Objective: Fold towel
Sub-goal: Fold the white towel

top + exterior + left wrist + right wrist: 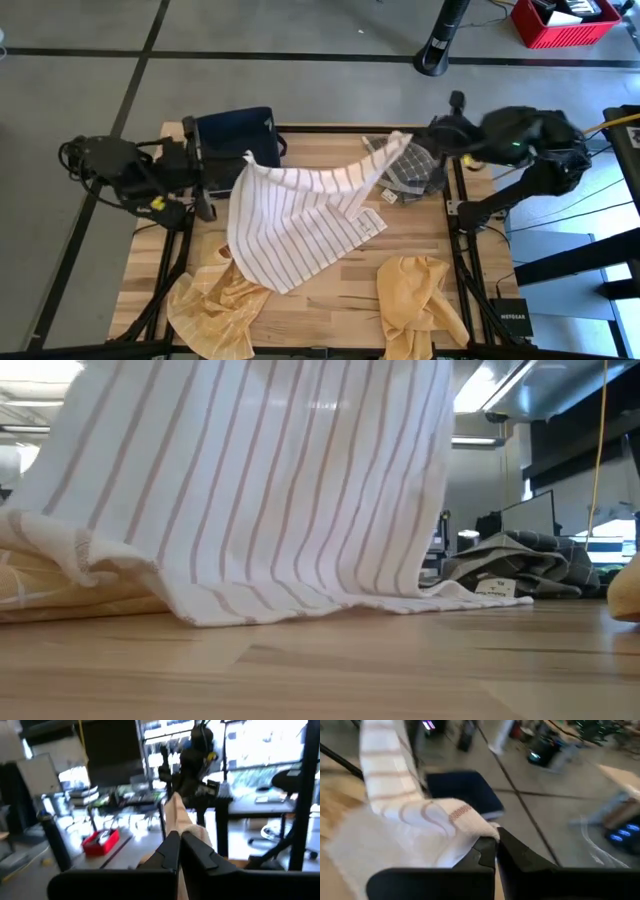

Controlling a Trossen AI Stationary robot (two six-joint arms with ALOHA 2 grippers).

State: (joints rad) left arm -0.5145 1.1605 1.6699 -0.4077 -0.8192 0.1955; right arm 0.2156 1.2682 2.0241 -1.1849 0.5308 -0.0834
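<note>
The left pincer (243,160) is clamped on one corner of the striped towel (295,215), above the left part of the table (330,290). The right pincer (405,140) is clamped on the opposite corner, above the far right part of the table. Between the two, the towel hangs as a raised sheet; its lower edge rests on the wooden surface near the table centre. A navy fabric bin stands at the far edge, just behind the left pincer. A grey checked cloth (412,172) lies beneath the right pincer. Two yellow cloths lie at the near edge: one (215,305) partly under the towel on the left, one (415,295) on the right.
</note>
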